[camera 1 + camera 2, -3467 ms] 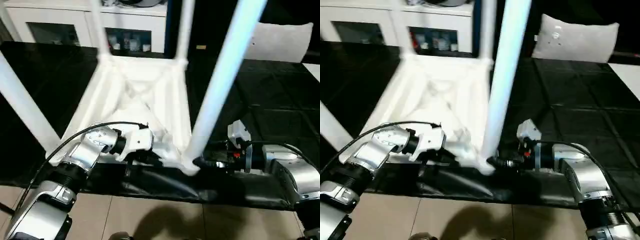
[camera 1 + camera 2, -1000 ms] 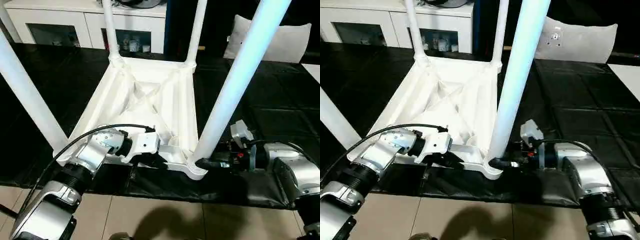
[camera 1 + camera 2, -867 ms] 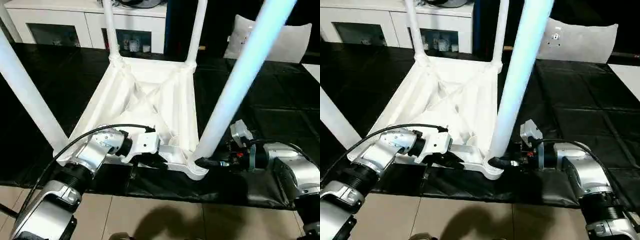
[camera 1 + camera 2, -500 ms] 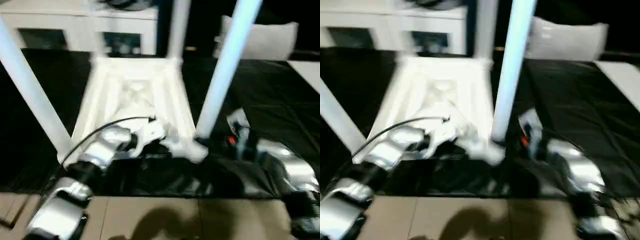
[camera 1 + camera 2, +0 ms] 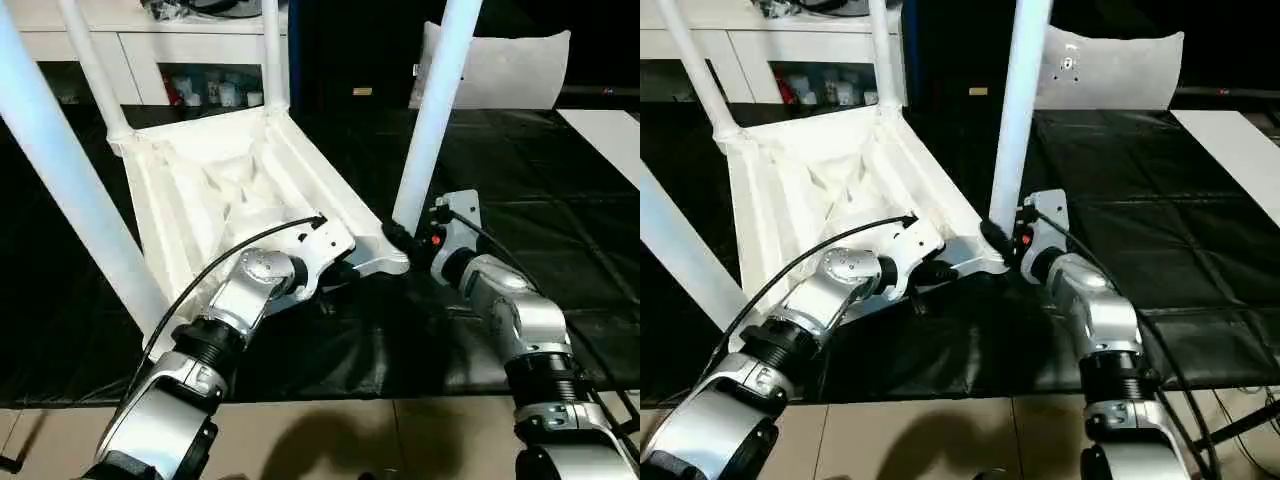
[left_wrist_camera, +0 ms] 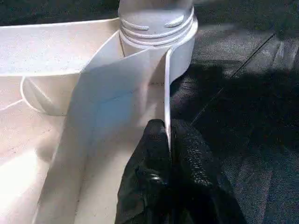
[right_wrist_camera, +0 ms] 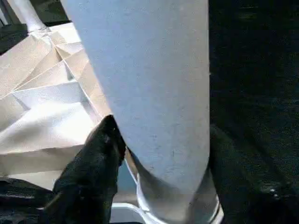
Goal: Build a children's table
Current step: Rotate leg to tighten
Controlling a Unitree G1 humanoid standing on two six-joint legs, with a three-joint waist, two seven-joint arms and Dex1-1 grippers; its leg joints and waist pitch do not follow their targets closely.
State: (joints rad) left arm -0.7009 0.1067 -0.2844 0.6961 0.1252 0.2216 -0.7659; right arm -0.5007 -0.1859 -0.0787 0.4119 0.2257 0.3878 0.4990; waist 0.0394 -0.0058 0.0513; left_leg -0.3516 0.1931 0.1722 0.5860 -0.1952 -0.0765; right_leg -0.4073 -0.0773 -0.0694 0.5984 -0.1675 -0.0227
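Note:
The children's table [image 5: 200, 185] lies upside down on the black mat, its white legs standing up from the corner sockets. My left gripper [image 6: 167, 136] is shut on the thin rim wall of the top, just beside the near right corner socket [image 6: 156, 28]. My right gripper [image 7: 163, 133] is closed around the base of the near right leg [image 5: 432, 110], one black finger [image 7: 100, 154] on each side of it. In the head views the left gripper [image 5: 342, 272] and right gripper [image 5: 396, 236] meet at that same corner.
A white cabinet [image 5: 190, 60] stands behind the table, and a white cushion [image 5: 510, 70] lies at the back right. The black mat [image 5: 570, 210] ends at a tiled floor [image 5: 350, 440] in front of me. A pale panel [image 5: 612, 130] lies at the far right.
The view has swung and the table top now sits turned in the picture, its held corner farther from me. Both grippers keep their holds at that corner.

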